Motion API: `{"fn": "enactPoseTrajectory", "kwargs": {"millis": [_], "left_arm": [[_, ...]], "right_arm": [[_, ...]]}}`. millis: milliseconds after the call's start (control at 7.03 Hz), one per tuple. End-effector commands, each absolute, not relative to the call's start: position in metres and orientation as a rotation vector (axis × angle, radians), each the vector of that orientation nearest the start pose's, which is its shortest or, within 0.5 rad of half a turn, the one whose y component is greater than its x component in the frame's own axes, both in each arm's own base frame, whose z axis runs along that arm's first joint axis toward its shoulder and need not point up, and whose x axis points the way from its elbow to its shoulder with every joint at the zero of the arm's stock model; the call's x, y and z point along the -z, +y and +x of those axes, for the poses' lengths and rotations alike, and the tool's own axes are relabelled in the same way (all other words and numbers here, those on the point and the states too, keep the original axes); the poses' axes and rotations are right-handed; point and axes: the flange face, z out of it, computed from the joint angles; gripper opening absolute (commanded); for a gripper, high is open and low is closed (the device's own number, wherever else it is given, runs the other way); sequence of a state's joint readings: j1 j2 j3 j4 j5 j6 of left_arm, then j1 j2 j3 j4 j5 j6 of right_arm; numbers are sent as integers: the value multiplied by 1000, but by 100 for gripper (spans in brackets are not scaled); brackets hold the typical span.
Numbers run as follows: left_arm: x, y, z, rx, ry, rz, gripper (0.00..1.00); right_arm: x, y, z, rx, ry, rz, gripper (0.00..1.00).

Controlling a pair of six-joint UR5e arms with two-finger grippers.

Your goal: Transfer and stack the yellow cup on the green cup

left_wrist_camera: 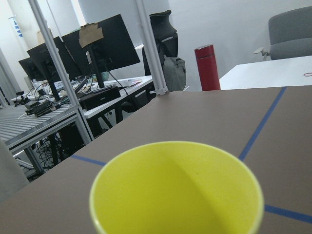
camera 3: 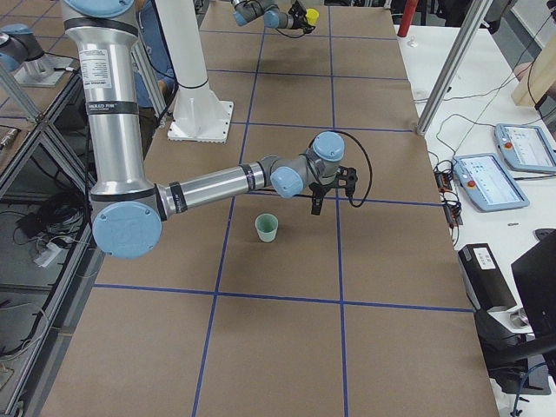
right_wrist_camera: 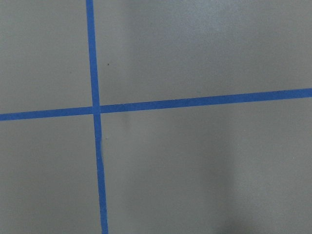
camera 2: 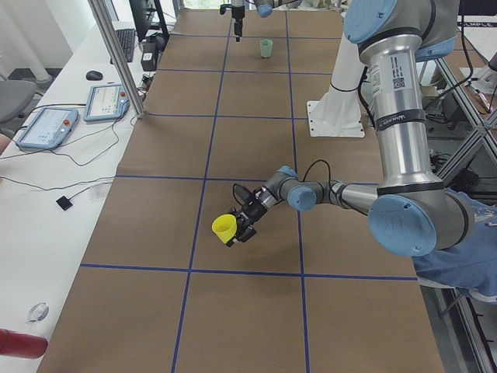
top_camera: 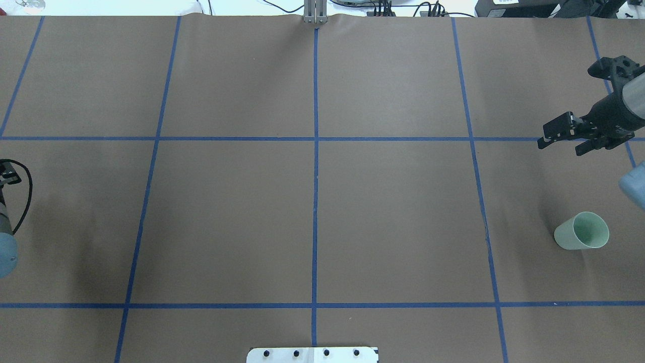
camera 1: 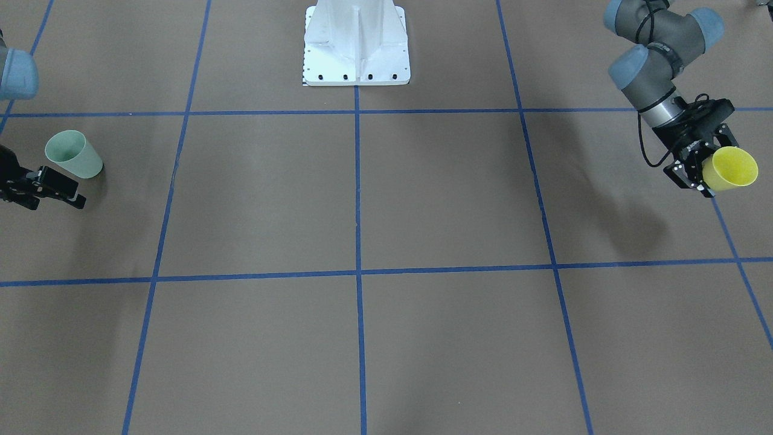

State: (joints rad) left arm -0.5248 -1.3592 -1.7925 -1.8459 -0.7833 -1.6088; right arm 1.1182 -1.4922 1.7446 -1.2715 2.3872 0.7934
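The yellow cup (camera 1: 734,169) is held at its base by my left gripper (camera 1: 705,175), which is shut on it. The cup lies tilted, mouth pointing away from the gripper, above the table at the robot's far left. It also shows in the exterior left view (camera 2: 224,227) and fills the bottom of the left wrist view (left_wrist_camera: 175,190). The green cup (top_camera: 582,232) stands upright on the table at the robot's far right and also shows in the front view (camera 1: 73,154). My right gripper (top_camera: 559,145) is open and empty, hovering beyond the green cup and apart from it.
Brown paper with a blue tape grid (top_camera: 316,151) covers the table. The white robot base (camera 1: 356,45) stands at the middle of the near edge. A red bottle (left_wrist_camera: 207,68) stands off the table's left end. The right wrist view shows only table and tape (right_wrist_camera: 95,108).
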Motion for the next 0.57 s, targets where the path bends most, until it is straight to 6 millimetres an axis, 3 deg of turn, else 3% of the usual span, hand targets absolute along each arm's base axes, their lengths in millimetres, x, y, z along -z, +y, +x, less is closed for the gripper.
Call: {"fn": "enactPoseTrajectory", "kwargs": {"millis": [0,142,284,427], "left_arm": [[-512,-438,337,457,227,943,0],[-502,-454,375,474,365,985,0],[-474,-468,426,336,487,1011,0],[-413,-472,451,164,670,1114,0]], "right_arm": [[-477,-504,-178,-118,-964,-34,100],[-446,-518,-184,-136,-989,-6,100],[-426,-525,-188,-132,-1012,9,100],[-391,-539,-195,-119,-1026,38,100]]}}
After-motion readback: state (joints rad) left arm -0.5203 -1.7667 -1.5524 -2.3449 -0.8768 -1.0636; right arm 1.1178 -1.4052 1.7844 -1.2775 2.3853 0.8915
